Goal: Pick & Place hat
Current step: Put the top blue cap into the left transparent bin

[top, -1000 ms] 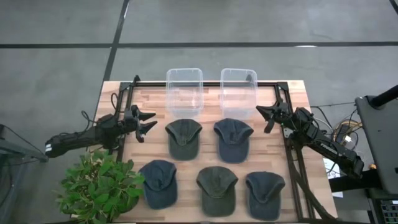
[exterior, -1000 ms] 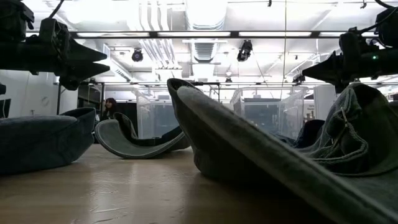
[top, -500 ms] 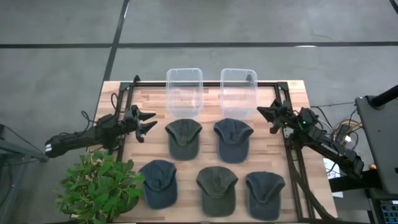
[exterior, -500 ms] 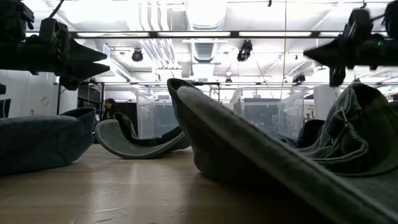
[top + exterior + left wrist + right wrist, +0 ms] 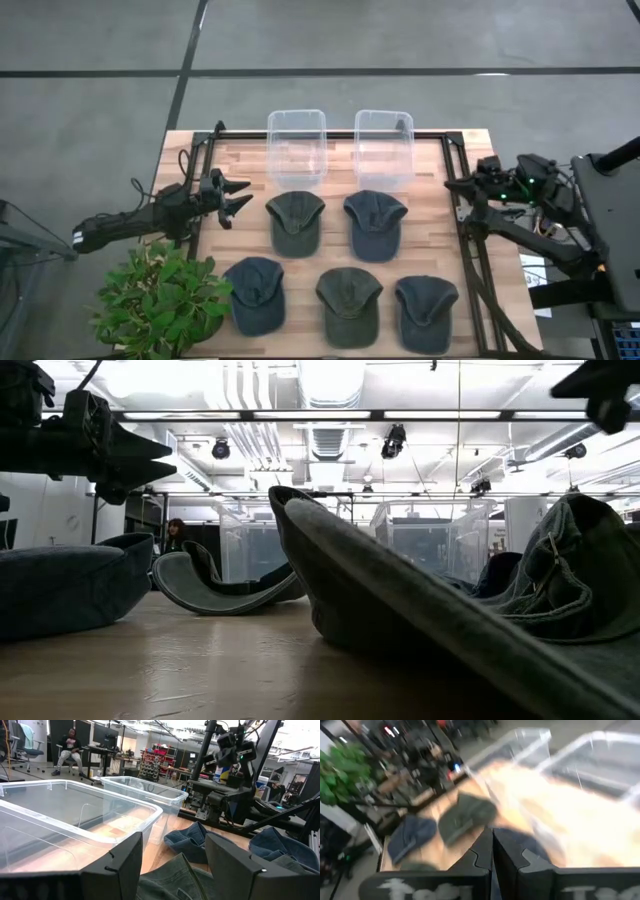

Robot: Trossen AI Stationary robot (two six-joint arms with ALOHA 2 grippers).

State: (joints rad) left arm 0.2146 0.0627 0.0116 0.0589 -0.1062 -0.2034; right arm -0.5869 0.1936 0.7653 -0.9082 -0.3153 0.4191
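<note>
Since the earlier frames the right arm has pulled back from the worktop [image 5: 330, 170]: its right pincer [image 5: 470, 183], previously over the right rail near the upper right hat [image 5: 375, 222], now sits a little further right and higher up. In the right wrist view its two fingers [image 5: 475, 855] meet with no gap, so it reads as clenched on nothing. The left pincer [image 5: 236, 196] has not shifted; it hovers at the left edge of the worktop, just beside the upper left hat [image 5: 296, 221], fingers spread and released, empty.

Five hats lie on the worktop, crowns up. Two sit in the upper row directly in front of the two clear bins [image 5: 296, 148]. Three sit in the lower row: a blue one [image 5: 254, 294] on the left, a grey-green one [image 5: 350, 306] in the middle, a blue one [image 5: 427, 312] on the right. Both bins look empty. No hat is lifted yet.

Handling judgement: fabric caps, so light, soft and floppy; the crown will collapse under a pinch, no breakage risk. The brim looks stiffer, as the low view shows it holding a curve off the wood. Best hold is likely the brim edge or a fold of crown fabric. Expect sag on lifting.

A potted plant [image 5: 160, 300] stands at the lower left corner.
</note>
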